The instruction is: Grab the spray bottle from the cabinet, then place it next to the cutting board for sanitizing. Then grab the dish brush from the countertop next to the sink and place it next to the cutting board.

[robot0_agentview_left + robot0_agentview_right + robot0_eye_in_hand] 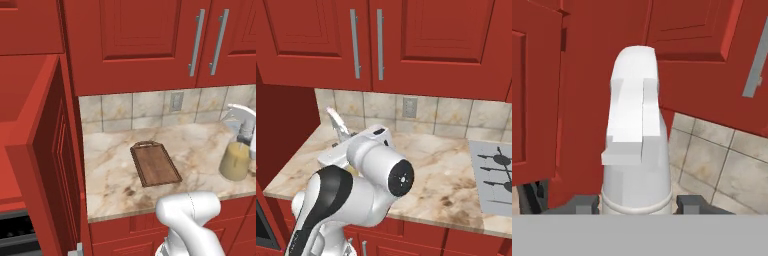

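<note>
One spray bottle [239,145] is already out of the cabinet [47,165] and hangs over the right part of the bench [200,145], well to the right of the cutting board [155,163], which lies near the middle of the slab with its handle end toward the tiled back edge. In the hand view the claw [639,204] sits closed on the bottle's neck, one dark fingertip [587,204] at each side just under the white trigger head, so the bottle is carried upright.

It should handle as a light, stiff plastic piece, though the yellowish liquid low in the cone puts most of the weight below the grip (expect a little swing). The smooth tapered body looks slippery; the neck under the sprayer is the safer hold. The dish brush step is not yet begun.
</note>
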You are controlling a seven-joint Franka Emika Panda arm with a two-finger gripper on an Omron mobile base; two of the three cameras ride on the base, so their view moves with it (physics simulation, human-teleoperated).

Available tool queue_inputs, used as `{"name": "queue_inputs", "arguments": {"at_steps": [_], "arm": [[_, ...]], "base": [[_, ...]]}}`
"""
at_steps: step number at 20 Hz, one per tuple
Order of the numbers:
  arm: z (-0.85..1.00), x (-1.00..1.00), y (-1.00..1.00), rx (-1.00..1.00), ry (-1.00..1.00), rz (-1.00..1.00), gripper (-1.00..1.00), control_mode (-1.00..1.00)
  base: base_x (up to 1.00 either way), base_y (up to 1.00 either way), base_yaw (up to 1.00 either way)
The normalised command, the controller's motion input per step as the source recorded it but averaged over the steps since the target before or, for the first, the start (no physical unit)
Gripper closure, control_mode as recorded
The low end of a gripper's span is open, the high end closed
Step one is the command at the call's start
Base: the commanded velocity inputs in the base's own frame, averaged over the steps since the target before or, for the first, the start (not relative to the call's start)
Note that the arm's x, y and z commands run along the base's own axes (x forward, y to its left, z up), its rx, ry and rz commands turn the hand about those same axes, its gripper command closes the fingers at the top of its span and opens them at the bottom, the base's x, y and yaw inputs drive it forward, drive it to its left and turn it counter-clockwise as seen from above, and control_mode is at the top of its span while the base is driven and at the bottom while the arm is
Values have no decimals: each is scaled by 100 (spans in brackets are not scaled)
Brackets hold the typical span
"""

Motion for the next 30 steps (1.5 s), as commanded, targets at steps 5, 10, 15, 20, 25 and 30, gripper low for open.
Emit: {"name": "queue_inputs", "arguments": {"at_steps": [5,10,15,20,25,30], "arm": [[-79,88,-34,0,-18,14,100,-100],[-59,78,-27,0,-4,19,100,-100],[-49,81,-9,0,0,14,100,-100],[-49,40,0,-1,-13,12,100,-100],[-31,44,0,-6,-3,5,100,-100],[-13,51,1,-5,8,0,100,-100]], "base": [[0,0,0],[0,0,0],[0,0,0],[0,0,0],[0,0,0],[0,0,0]]}}
